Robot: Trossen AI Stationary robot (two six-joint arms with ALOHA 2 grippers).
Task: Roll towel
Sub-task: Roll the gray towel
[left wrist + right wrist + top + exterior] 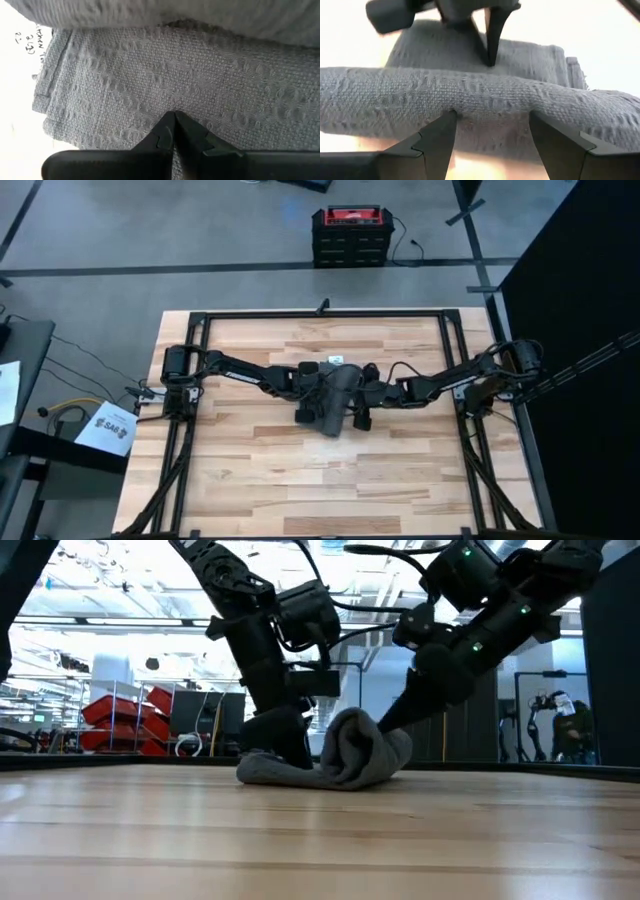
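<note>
The dark grey towel lies at the table's middle, partly rolled. Its rolled part bulges up, and a flat part lies spread on the wood beside it. My left gripper is shut, with its tips down on the flat part right next to the roll. My right gripper is open and reaches in from the table's right, a fingertip at each side of a stretch of the roll. My left gripper presses its shut fingertips down on the towel's flat part, close to the roll, slanting down from the table's left. The cloth under it lies flat on the table. My right gripper sets its two spread fingertips against the side of the roll that faces it, high up. The fingers slant down from the table's right and stand across the roll's length. The roll rests on the table.
Black frame rails run along the table's left, right and far sides. A red and black case stands on the floor beyond the far edge. Bare wood stretches toward the near edge.
</note>
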